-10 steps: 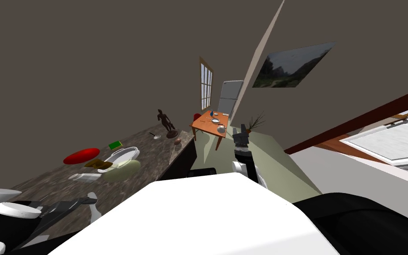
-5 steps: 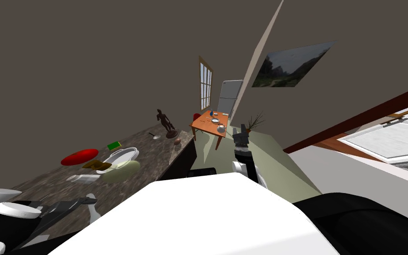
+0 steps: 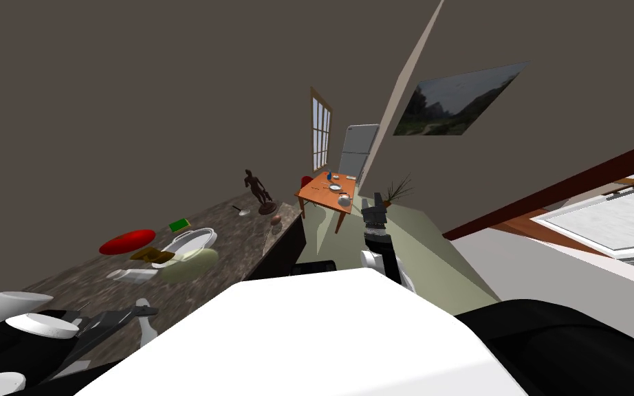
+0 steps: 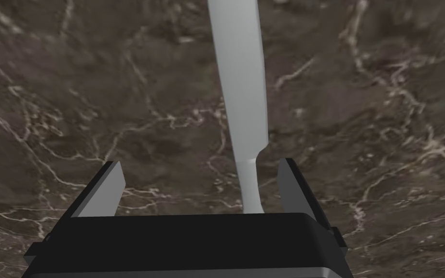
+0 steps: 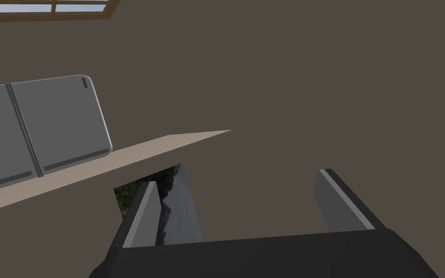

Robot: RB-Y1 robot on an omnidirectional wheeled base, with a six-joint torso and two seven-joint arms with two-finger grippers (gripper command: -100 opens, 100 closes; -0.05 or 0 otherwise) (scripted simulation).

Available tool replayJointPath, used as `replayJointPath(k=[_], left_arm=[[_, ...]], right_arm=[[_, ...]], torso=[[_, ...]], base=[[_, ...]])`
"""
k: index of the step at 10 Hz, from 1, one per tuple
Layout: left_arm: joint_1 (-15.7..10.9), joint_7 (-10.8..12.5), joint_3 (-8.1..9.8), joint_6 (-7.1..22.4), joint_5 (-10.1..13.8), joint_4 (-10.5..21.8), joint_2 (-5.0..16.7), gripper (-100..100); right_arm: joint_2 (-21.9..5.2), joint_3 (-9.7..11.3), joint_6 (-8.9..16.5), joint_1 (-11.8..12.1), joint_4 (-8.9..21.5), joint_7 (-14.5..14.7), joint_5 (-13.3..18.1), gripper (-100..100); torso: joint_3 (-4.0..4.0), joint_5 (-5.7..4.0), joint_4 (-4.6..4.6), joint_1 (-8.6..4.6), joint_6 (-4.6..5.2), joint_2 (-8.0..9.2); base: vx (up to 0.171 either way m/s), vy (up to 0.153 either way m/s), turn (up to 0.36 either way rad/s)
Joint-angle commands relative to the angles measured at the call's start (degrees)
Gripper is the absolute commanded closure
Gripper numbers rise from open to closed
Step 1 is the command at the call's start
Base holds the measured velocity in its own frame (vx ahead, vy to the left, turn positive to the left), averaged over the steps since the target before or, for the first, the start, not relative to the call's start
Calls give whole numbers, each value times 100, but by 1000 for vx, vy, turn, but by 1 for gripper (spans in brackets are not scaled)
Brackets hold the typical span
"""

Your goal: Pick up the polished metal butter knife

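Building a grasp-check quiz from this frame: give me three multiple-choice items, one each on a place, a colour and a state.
1. Where is the butter knife?
A) on the marble counter, its narrow neck between the fingers of the left gripper
B) on the floor
C) in a drawer

2. What colour is the flat disc near the green book?
A) blue
B) red
C) yellow

3. The left gripper is:
A) shut on the knife
B) shut on nothing
C) open

Answers:
1 A: the left wrist view shows the knife lying on veined dark stone between the fingers.
2 B: it is plainly red in the head view.
3 C: both fingers stand apart, clear of the knife.
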Motion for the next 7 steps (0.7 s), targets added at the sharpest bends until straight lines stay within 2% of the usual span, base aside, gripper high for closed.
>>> replayJointPath(k=[1, 3, 4, 7], left_arm=[[-65, -23, -42, -152, -11, 212, 49, -100], [-40, -12, -30, -100, -6, 126, 17, -100], [-43, -14, -32, -112, -7, 138, 22, 100], [-42, -7, -30, -112, -6, 136, 24, 100]], right_arm=[[0, 0, 0, 0, 0, 0, 0, 0], [0, 0, 0, 0, 0, 0, 0, 0], [0, 0, 0, 0, 0, 0, 0, 0], [0, 0, 0, 0, 0, 0, 0, 0]], torso=[[0, 0, 0, 0, 0, 0], [0, 1, 0, 2, 2, 0], [0, 2, 0, 3, 2, 0], [2, 6, 1, 10, 5, 4]], base=[[7, -8, 24], [0, 0, 0], [2, -2, -13], [-1, 1, 9]])
